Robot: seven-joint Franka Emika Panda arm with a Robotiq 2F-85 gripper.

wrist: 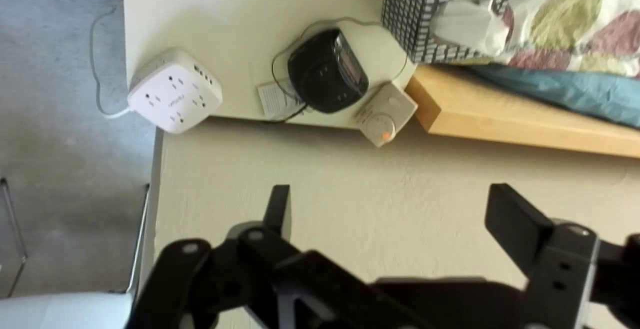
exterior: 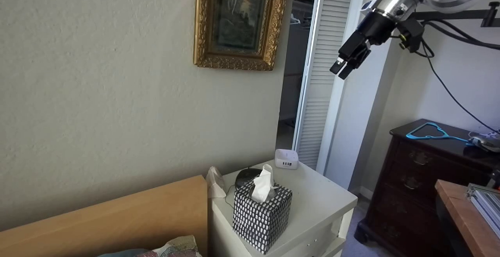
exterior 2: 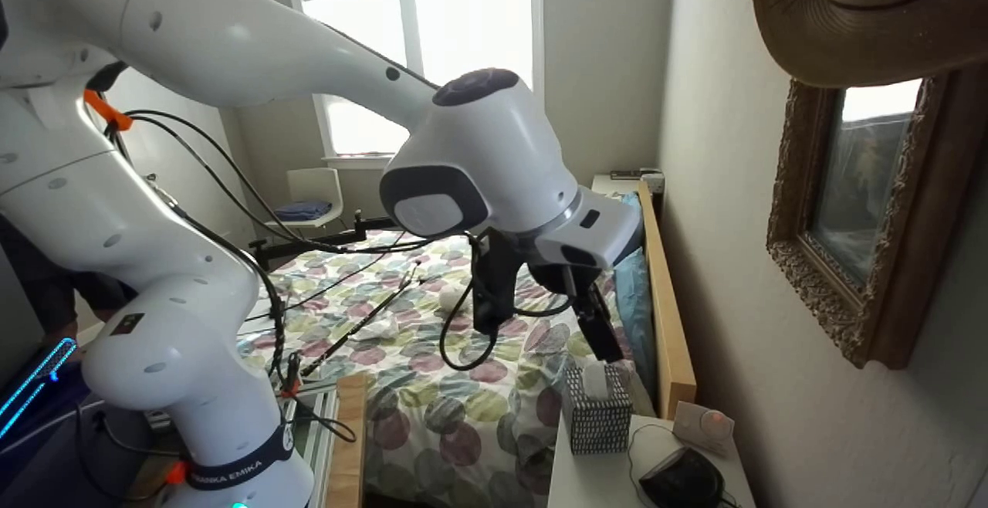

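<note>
1. Tissue box (exterior: 262,218), black with white dashes, standing upright on a white nightstand (exterior: 318,194); a loose white tissue (exterior: 264,182) pokes from its top.
2. Gripper (wrist: 392,206): fingers wide apart, nothing between them, in the air higher than the nightstand and apart from the box.
3. Near the box sit a black clock (wrist: 325,71) and a small pale gadget (wrist: 387,114) with a round dial; a white outlet block (wrist: 177,91) is farther off.
4. Risk: the tissue looks thin and could tear if tugged hard or sideways.
5. Risk: the box, probably light, could tip or slide if a finger knocked its side.
6. Risk: a thin cord (wrist: 345,19) curves close by; snagging it could drag the clock.
</note>
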